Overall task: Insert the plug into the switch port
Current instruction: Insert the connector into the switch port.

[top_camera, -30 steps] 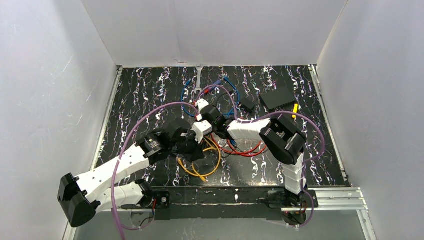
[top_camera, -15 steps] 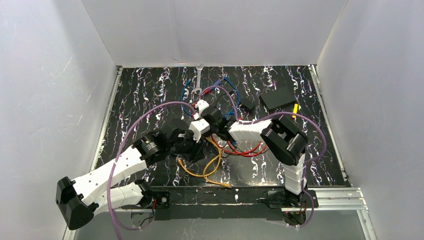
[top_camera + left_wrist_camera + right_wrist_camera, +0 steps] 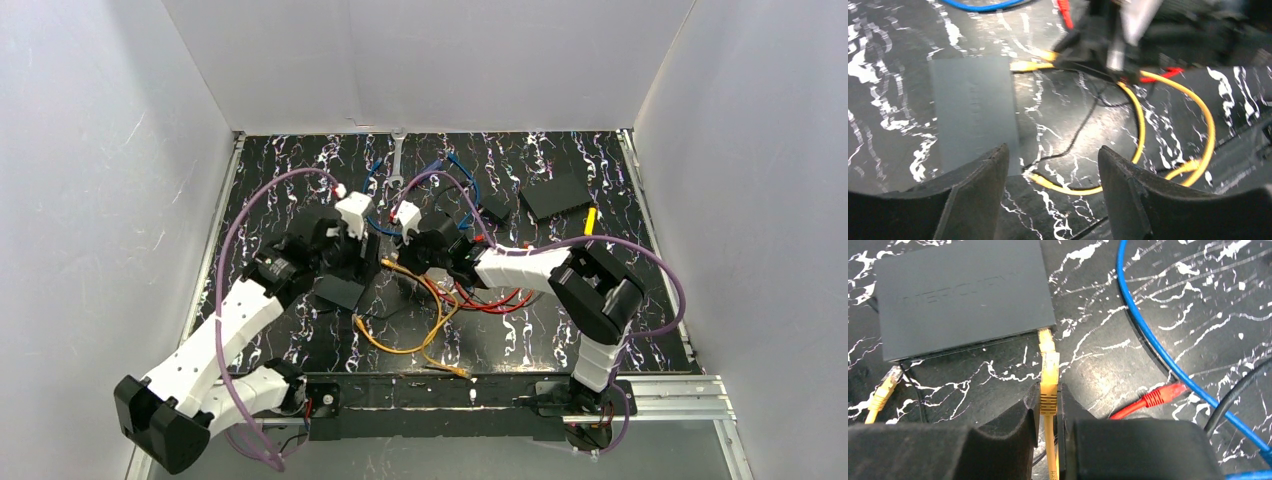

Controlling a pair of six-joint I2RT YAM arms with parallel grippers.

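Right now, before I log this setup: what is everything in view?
switch: one, matte black, centre-left of the table.
held yellow plug: one, yellow, in the right gripper, tip at the switch's edge.
loose yellow plug: one, yellow, on the table beside the switch.
red cable: one, red, right of the held yellow plug.
blue cable: one, blue, far centre.
thin black cable: one, black, centre.
plain black slab: one, black, far right.
small black block: one, black, left of the slab.
wrench: one, silver, far edge.
small yellow item: one, yellow, beside the slab; too small to name.
left gripper: one, black, open, near the switch.
right gripper: one, black, shut on the plug.
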